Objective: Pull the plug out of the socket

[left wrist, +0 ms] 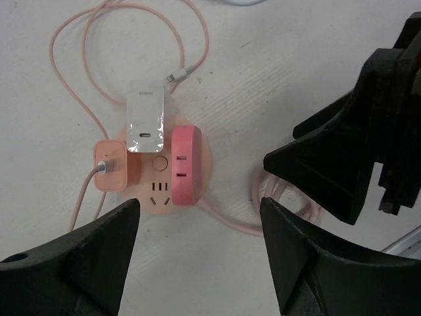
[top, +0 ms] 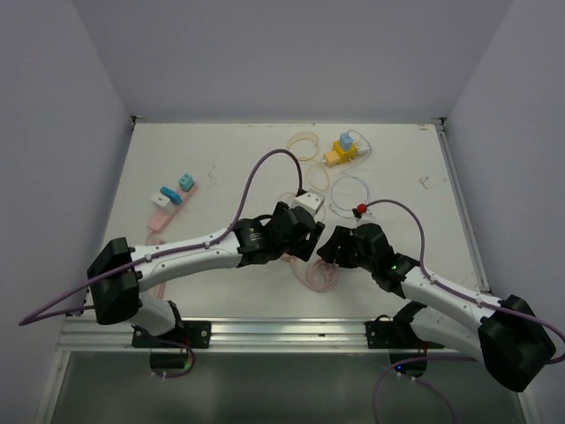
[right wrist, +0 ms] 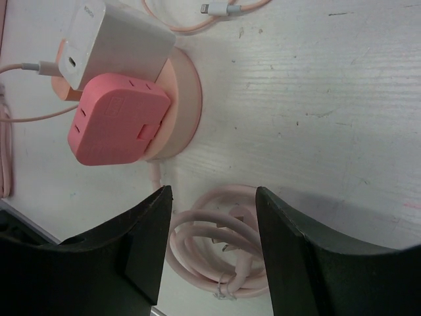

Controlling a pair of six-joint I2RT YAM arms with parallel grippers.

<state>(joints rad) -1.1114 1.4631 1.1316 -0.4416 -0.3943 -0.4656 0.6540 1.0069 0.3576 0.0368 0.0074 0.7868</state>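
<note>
Socket (left wrist: pixel 161 191) largely hidden overhead, white plug (left wrist: pixel 146 117) seated; left tool (left wrist: pixel 199 204), right tool (right wrist: pixel 214 191) spread, apparently empty

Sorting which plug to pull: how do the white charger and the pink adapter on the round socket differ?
The white charger is glossy white, the pink adapter matte pink. The white charger shows one oval port, the pink adapter several slots. Both are plugged into the round socket.
</note>
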